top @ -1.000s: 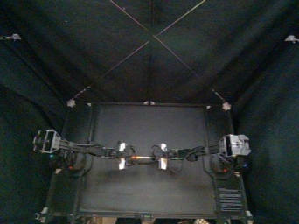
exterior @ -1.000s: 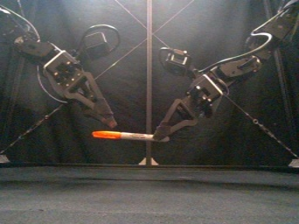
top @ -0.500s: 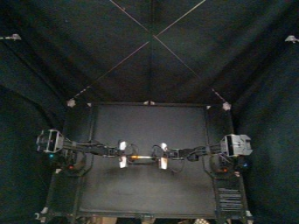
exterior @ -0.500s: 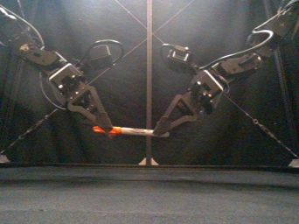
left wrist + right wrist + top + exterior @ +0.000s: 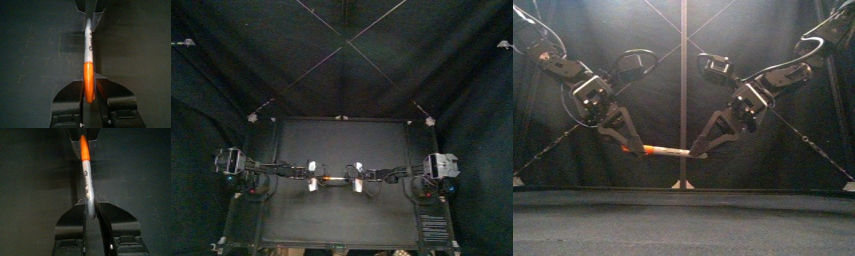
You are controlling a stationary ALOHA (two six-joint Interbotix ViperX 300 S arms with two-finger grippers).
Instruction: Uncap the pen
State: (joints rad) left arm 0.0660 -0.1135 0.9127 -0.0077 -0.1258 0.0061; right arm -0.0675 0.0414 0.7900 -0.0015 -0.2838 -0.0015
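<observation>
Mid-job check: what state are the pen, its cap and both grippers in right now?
pen: held level in the air, spanning the two grippers.
cap: orange, on the pen, not yet pulled off.
left gripper: shut on the cap.
right gripper: shut on the pen at its pale barrel end.

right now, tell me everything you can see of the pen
The pen is a marker with an orange cap, still on, and a pale grey barrel bearing black print. It is held roughly level above the table, the left end effector gripping the cap end and the right end effector the barrel end.
</observation>
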